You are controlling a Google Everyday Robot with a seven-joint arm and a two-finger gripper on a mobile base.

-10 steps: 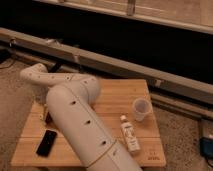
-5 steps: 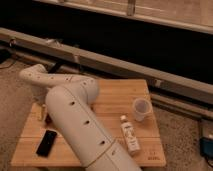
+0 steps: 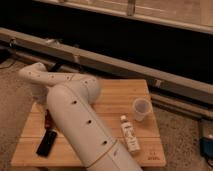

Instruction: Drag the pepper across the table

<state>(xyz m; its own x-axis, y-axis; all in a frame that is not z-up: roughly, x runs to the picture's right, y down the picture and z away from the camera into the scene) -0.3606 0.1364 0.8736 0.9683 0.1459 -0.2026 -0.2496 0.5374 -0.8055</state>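
Gripper [image 3: 44, 108] sits low over the left side of the table [image 3: 116, 96], largely masked by the white arm [image 3: 80, 125]; clenched or released cannot be told. Pepper [image 3: 47, 119] lies directly beneath it, beside the arm. Black phone [image 3: 46, 142] lies nearer the front edge. Clear cup [image 3: 141, 109] stands on the right. The white bottle [image 3: 130, 134] lies flat with its label illegible, and the corner mark [image 3: 151, 159] is unreadable.

The wooden table [image 3: 115, 97] is made of long planks. A pale cup [image 3: 141, 109] stands on it. A small white bottle [image 3: 130, 136] lies flat just beside the cup. Well apart from the cup, at the other end, lie a black phone [image 3: 46, 142] and a little dark red pepper [image 3: 48, 120]. The gripper [image 3: 45, 111] is down there too, right at the pepper.
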